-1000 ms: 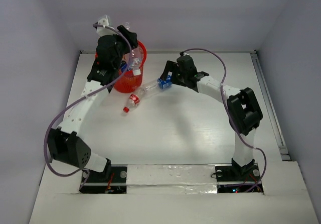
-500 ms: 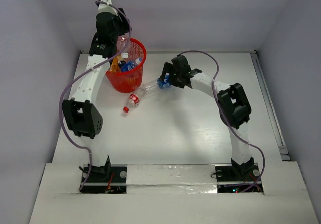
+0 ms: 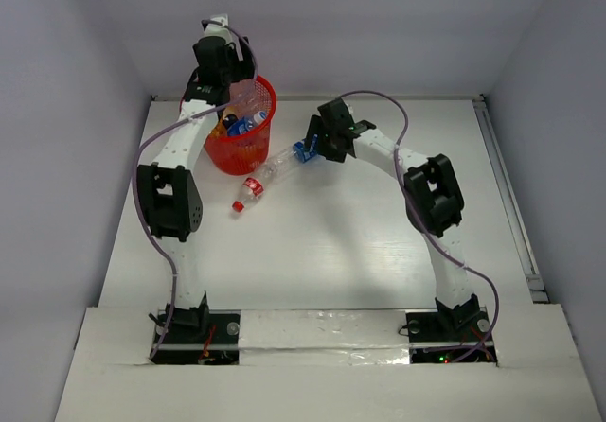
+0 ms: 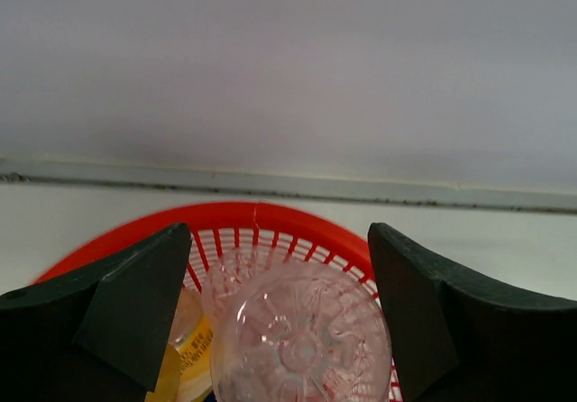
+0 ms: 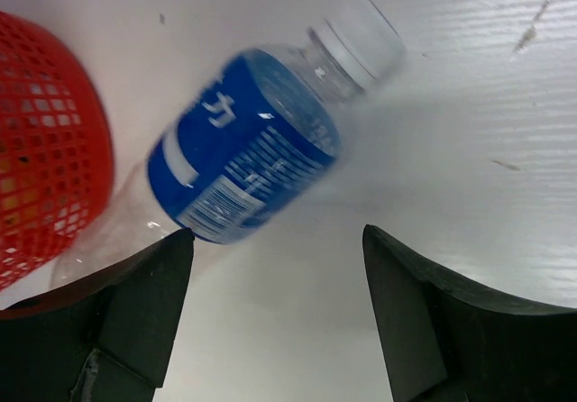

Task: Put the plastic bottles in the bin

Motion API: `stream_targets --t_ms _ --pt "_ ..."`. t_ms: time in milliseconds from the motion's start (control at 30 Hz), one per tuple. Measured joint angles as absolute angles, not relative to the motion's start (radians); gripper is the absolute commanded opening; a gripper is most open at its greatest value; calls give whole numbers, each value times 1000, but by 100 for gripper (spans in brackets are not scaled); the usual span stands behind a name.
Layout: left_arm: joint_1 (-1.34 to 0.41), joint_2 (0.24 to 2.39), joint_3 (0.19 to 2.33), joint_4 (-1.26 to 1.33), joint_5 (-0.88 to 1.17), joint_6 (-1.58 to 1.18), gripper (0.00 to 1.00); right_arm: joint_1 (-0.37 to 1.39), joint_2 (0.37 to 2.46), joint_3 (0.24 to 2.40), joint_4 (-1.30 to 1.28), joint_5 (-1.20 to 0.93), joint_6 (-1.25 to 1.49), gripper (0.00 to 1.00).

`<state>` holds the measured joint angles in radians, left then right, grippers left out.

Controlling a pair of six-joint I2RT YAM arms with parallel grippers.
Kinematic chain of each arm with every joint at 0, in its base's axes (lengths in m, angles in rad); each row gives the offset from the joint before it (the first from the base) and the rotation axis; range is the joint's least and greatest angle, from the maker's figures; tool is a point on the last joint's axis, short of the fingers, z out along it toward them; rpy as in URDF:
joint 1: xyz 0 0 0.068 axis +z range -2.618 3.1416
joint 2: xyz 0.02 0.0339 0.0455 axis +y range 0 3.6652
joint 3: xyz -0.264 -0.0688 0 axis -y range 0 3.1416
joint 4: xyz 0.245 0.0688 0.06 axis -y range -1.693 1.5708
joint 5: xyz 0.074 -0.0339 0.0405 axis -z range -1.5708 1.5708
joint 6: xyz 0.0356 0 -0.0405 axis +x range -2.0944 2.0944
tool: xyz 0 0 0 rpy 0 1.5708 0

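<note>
At the 11 o'clock corner of the bench [image 3: 360, 233] stood the bin [image 3: 237, 160], with the left pincer [image 4: 279, 276] poised above its far rim; its jaws stood wide apart, and a clear bottle [image 4: 302, 348] showed base-up between them without touching either one, its lower part already inside the lattice wall beside an orange-filled bottle [image 4: 185, 339]; that drop looked as good as done, so the left arm's share of the step seemed to be finishing. Off the bin's 4 o'clock side, just beside its wall, a blue-labelled bottle [image 5: 248, 154] lay flat on the bench, white cap pointing away from the bin; the right pincer [image 5: 278, 240] hung over it with jaws spread wide, holding nothing, and the bottle sat beyond the fingertips rather than between them. A red-labelled bottle [image 3: 252, 188] lay at the bin's 6 o'clock, cap pointing toward 7 o'clock, its clear end close to the blue-labelled one; whether the two touched could not be told. The step in hand appeared to be the pickup of the blue-labelled bottle; the next move called for carrying the jaws forward and down to straddle its body across the label, then closing, lifting and swinging toward 10 o'clock over the rim; the left arm would first need to draw clear of the bin.
</note>
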<state>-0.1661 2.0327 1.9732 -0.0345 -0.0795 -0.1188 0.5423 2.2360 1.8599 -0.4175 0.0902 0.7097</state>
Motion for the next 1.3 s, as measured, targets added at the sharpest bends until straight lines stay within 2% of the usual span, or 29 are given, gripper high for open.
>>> stream_targets --t_ms 267,433,633,733,767,800,833,867,900,933,1000,1067,1167,1200,1300 --pt "-168 2014 1765 77 -55 -148 79 543 2262 1912 -543 125 666 84" --pt "-171 1898 1664 108 -31 -206 78 546 2268 1921 -554 133 643 88" --pt "-228 1729 1645 126 -64 -207 78 552 2127 1658 -399 94 621 94" --pt "-305 1660 1661 131 -87 -176 73 555 2018 1557 -321 79 604 94" --pt "-335 1646 1669 130 -95 -160 71 556 1975 1529 -297 78 599 89" --pt "-369 1636 1679 130 -104 -139 62 556 1920 1491 -260 77 592 83" --pt "-401 1632 1688 130 -108 -120 55 556 1853 1450 -230 78 585 68" --pt "-437 1634 1698 126 -111 -102 48 557 1789 1412 -197 80 577 33" --pt "-470 1641 1708 118 -115 -87 32 557 1726 1370 -160 82 573 23" --pt "-500 1653 1716 109 -112 -73 25 557 1653 1325 -119 84 572 18" --pt "-546 1693 1729 88 -101 -54 13 558 1517 1226 -46 91 576 16" --pt "-568 1754 1744 59 -94 -46 13 558 1387 1100 40 94 581 16" --pt "-590 1884 1776 -4 -90 -39 29 558 1254 921 114 96 599 15" --pt "-597 1932 1787 -28 -89 -34 54 558 1223 867 123 96 603 16" --pt "-612 2064 1802 -91 -108 -25 86 558 1149 736 126 91 610 24"
